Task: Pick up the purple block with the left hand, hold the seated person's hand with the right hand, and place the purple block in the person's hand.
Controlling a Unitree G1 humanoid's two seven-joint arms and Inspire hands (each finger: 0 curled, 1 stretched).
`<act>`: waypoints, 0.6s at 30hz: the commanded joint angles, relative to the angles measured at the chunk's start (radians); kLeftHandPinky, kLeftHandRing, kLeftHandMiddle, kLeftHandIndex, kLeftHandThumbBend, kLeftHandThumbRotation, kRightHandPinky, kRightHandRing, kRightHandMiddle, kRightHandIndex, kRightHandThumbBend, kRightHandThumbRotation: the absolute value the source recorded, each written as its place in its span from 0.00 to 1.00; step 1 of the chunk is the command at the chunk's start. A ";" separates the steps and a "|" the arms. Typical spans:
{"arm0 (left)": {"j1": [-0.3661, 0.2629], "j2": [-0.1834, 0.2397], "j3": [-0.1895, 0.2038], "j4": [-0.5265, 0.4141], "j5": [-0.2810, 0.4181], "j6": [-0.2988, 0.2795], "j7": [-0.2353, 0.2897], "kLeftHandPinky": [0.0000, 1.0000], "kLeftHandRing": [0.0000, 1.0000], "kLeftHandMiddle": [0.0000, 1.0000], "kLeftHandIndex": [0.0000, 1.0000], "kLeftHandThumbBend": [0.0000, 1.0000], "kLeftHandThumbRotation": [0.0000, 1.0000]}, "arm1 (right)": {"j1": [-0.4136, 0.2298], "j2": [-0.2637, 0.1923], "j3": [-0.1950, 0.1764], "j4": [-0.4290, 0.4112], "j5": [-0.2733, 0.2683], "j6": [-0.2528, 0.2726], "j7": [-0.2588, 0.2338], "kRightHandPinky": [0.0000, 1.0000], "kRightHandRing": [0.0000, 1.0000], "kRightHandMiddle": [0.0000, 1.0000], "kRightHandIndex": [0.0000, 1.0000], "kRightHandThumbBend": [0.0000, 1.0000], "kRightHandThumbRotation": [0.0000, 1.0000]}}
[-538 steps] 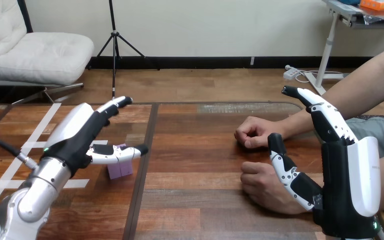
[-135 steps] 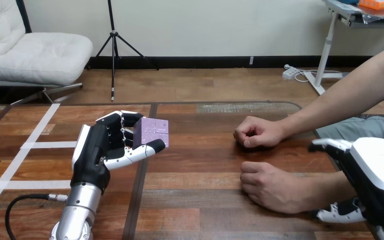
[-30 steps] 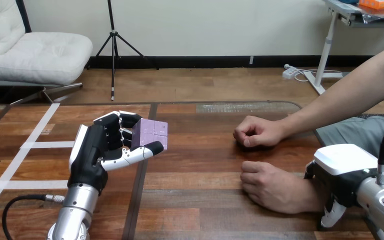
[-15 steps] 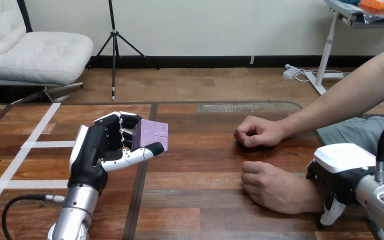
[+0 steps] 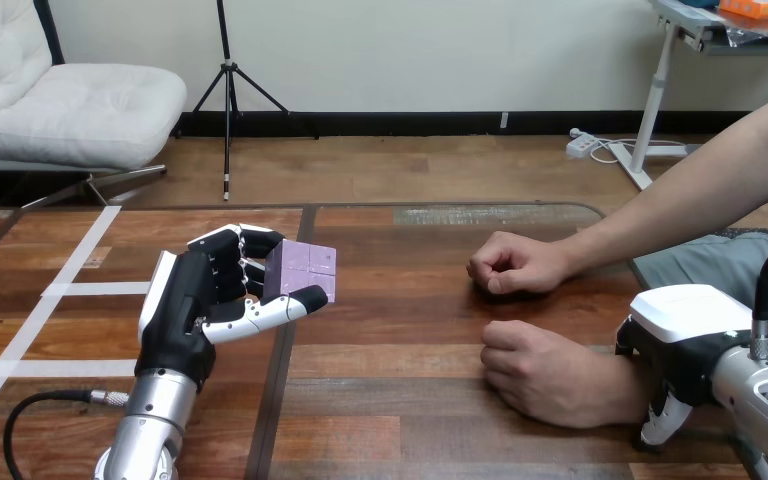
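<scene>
Fingers (image 5: 228,244) of my left hand (image 5: 185,310) clasped the purple block (image 5: 302,268), raised for handover; my right hand (image 5: 685,345) covered the person's wrist (image 5: 615,390) by the table's (image 5: 410,330) right edge, grip unclear to me.

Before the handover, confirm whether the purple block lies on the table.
No, the left robot hand grips the purple block, held off the table.

We see the purple block (image 5: 302,268), a pale cube, left of centre in the frame, gripped between the fingers and thumb of the left hand (image 5: 200,300). The person's nearer hand (image 5: 545,378) lies fisted at lower right.
</scene>
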 commanded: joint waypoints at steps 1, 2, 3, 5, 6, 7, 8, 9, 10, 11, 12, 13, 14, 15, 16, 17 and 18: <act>-0.030 0.014 0.014 -0.047 -0.015 -0.014 -0.013 0.34 0.40 0.46 0.49 0.86 0.13 | -0.046 -0.034 0.014 0.037 0.001 0.007 -0.006 0.24 0.34 0.44 0.61 0.80 0.00; -0.030 0.014 0.013 -0.048 -0.014 -0.014 -0.012 0.34 0.40 0.46 0.49 0.86 0.13 | -0.045 -0.034 0.012 0.042 0.005 0.004 -0.013 0.24 0.34 0.44 0.61 0.80 0.00; -0.029 0.014 0.013 -0.048 -0.013 -0.015 -0.012 0.34 0.40 0.46 0.49 0.86 0.13 | -0.044 -0.034 0.011 0.045 0.008 0.001 -0.018 0.25 0.34 0.44 0.60 0.81 0.00; -0.029 0.014 0.013 -0.048 -0.011 -0.016 -0.011 0.34 0.40 0.46 0.48 0.86 0.13 | -0.043 -0.034 0.009 0.048 0.012 -0.001 -0.023 0.25 0.34 0.44 0.59 0.81 0.00; -0.029 0.016 0.011 -0.048 -0.007 -0.017 -0.007 0.34 0.40 0.46 0.48 0.86 0.13 | -0.041 -0.037 0.009 0.049 0.012 -0.005 -0.028 0.25 0.34 0.44 0.59 0.81 0.00; -0.029 0.017 0.010 -0.048 -0.004 -0.019 -0.005 0.33 0.40 0.46 0.49 0.86 0.13 | -0.040 -0.038 0.009 0.051 0.012 -0.007 -0.032 0.25 0.34 0.44 0.58 0.81 0.00; -0.028 0.017 0.009 -0.048 -0.002 -0.019 -0.003 0.33 0.40 0.46 0.49 0.85 0.13 | -0.040 -0.039 0.009 0.052 0.013 -0.009 -0.035 0.25 0.34 0.44 0.58 0.81 0.00; -0.028 0.018 0.008 -0.048 0.001 -0.021 -0.001 0.33 0.40 0.46 0.49 0.85 0.13 | -0.039 -0.040 0.009 0.053 0.013 -0.008 -0.036 0.25 0.34 0.44 0.58 0.81 0.00; -0.027 0.018 0.008 -0.048 0.002 -0.021 0.000 0.34 0.40 0.46 0.49 0.85 0.13 | -0.038 -0.040 0.009 0.053 0.013 -0.007 -0.037 0.25 0.34 0.44 0.57 0.81 0.00; -0.027 0.018 0.008 -0.048 0.003 -0.021 0.000 0.34 0.40 0.46 0.49 0.85 0.14 | -0.038 -0.040 0.009 0.053 0.013 -0.006 -0.038 0.26 0.35 0.45 0.57 0.81 0.00; -0.027 0.018 0.009 -0.048 0.001 -0.021 -0.001 0.34 0.40 0.46 0.49 0.85 0.14 | -0.036 -0.039 0.008 0.054 0.013 -0.004 -0.041 0.26 0.35 0.45 0.57 0.80 0.00; -0.027 0.018 0.010 -0.048 -0.001 -0.020 -0.003 0.34 0.40 0.46 0.49 0.85 0.14 | -0.036 -0.038 0.007 0.053 0.013 -0.002 -0.043 0.26 0.35 0.44 0.57 0.80 0.00; -0.027 0.018 0.010 -0.048 -0.002 -0.019 -0.004 0.34 0.40 0.46 0.49 0.85 0.14 | -0.035 -0.037 0.007 0.053 0.013 -0.001 -0.045 0.26 0.35 0.44 0.57 0.80 0.00; -0.027 0.018 0.011 -0.048 -0.003 -0.019 -0.005 0.34 0.40 0.46 0.49 0.85 0.14 | -0.034 -0.037 0.007 0.053 0.012 0.002 -0.047 0.26 0.35 0.44 0.56 0.80 0.00; -0.027 0.018 0.012 -0.048 -0.004 -0.019 -0.006 0.34 0.40 0.46 0.49 0.85 0.14 | -0.033 -0.037 0.007 0.053 0.012 0.003 -0.048 0.25 0.35 0.44 0.57 0.80 0.00; -0.026 0.018 0.012 -0.048 -0.004 -0.019 -0.006 0.34 0.40 0.46 0.49 0.85 0.14 | -0.032 -0.036 0.006 0.055 0.014 0.003 -0.052 0.25 0.34 0.44 0.57 0.80 0.00; -0.026 0.018 0.012 -0.048 -0.005 -0.019 -0.007 0.34 0.40 0.46 0.49 0.85 0.14 | -0.032 -0.036 0.005 0.057 0.015 0.003 -0.054 0.25 0.35 0.44 0.57 0.81 0.00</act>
